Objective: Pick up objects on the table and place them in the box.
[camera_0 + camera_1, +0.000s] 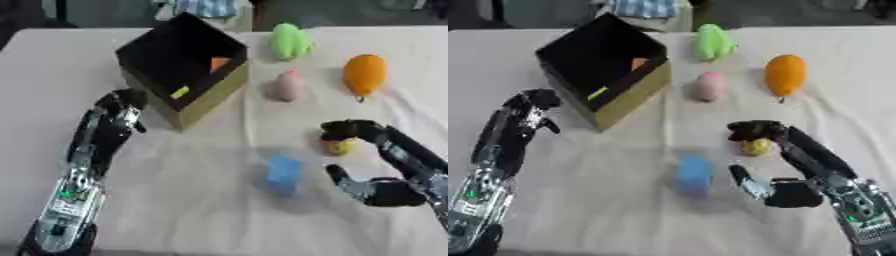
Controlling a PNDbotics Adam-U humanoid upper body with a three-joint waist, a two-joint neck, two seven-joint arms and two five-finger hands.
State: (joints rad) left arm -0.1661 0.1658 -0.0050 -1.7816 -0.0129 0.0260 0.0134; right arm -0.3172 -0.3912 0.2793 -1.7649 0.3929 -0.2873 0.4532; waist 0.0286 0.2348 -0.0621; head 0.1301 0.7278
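Note:
The box (203, 102), black inside with tan walls, stands at the back left; an orange piece (219, 63) and a yellow bit (179, 92) lie in it. On the cloth lie a green object (289, 41), an orange object (365, 74), a pink object (288, 86), a blue block (283, 174) and a small yellow object (339, 147). My right hand (395, 147) reaches in from the lower right. Its fingertips hover, partly hiding the yellow object, and its thumb (339, 176) stands well apart in front. My left hand (109, 125) hovers open beside the box's left wall, holding nothing.
A pale cloth covers the table (192, 215) and is wrinkled near the orange object. Striped fabric (206, 7) shows beyond the far edge. The blue block sits just left of my right thumb.

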